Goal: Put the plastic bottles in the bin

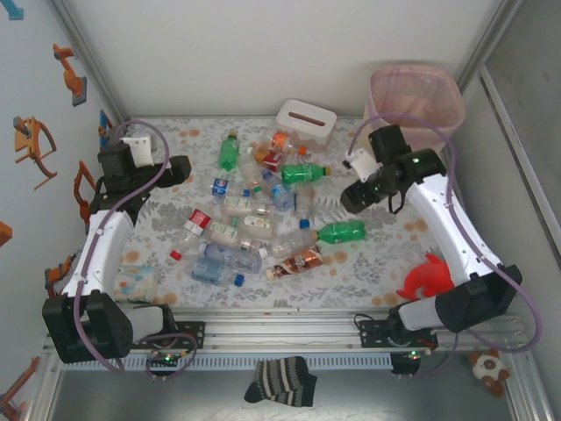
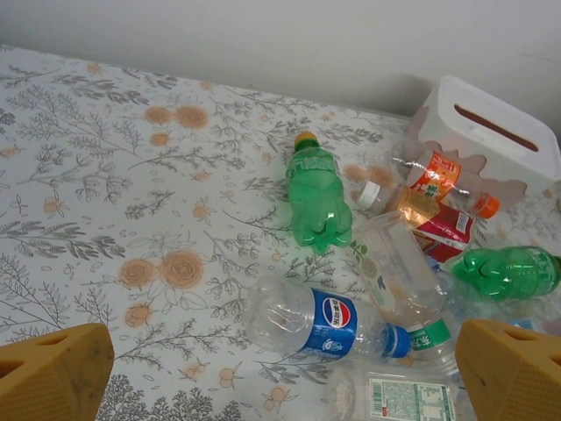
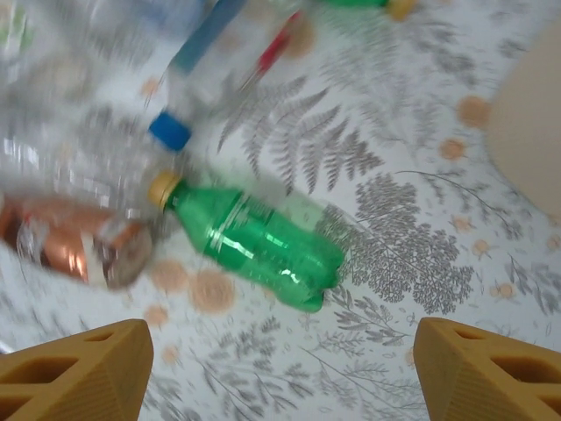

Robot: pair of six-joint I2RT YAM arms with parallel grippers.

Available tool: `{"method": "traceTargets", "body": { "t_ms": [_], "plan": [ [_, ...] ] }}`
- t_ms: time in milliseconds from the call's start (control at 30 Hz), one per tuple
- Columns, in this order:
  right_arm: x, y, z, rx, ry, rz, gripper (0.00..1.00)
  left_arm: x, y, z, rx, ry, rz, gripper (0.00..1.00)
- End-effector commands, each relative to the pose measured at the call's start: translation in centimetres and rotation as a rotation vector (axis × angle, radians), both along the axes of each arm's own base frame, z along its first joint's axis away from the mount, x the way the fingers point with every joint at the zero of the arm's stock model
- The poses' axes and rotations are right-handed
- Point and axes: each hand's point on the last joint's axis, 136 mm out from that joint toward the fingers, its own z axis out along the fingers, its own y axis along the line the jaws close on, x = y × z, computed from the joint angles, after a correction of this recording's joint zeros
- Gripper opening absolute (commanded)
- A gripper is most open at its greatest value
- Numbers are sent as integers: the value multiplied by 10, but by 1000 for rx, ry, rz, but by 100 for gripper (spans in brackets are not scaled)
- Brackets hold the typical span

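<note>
Left jaws and right jaws wide, empty; green bottle point(image 3: 263, 246) ahead of the right, blue-labelled bottle point(image 2: 324, 323) ahead of the left.

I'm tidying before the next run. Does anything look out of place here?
Yes. A striped sock lies in front of the near rail, off the table. A red toy lies at the table's near right, and a white tissue box sits at the far edge of the plastic bottles. None is a bottle.
</note>
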Motion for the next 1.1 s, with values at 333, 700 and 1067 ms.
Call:
{"method": "traceTargets", "body": {
  "t_ms": [333,700,1067],
  "plan": [
    [-14,24,-77,-173,40,612,79,-3,-2,12,-18,-36,-2,100],
    [12,32,-137,-206,70,614,90,-3,-2,10,-19,-25,-2,100],
    [5,47,-172,-130,180,651,90,-3,1,5,-5,-5,12,100]
  ]
}}
